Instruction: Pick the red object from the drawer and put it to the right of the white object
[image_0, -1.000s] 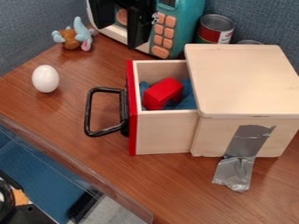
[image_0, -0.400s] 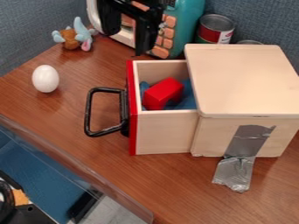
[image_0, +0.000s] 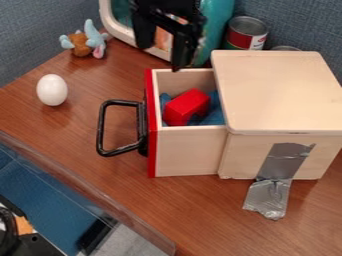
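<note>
At the top of the view hangs the black gripper (image_0: 161, 54), open and with nothing between its fingers, just above and behind the open drawer. Inside the drawer (image_0: 187, 150), a red block (image_0: 186, 107) lies tilted on blue cloth near the drawer's middle, below and slightly right of the gripper. A white ball sits on the wooden table, well to the left of the drawer.
The drawer's black handle (image_0: 102, 127) juts left toward the ball. The wooden box (image_0: 280, 92) stands at right with silver tape on its front. Behind are a teal toy microwave (image_0: 217, 30), a can (image_0: 246, 34) and a plush toy (image_0: 83, 43).
The gripper has shifted to the right and a little lower in the view, closer to the drawer's back edge, and its open fingers now show more clearly. The block, ball and drawer have not moved.
</note>
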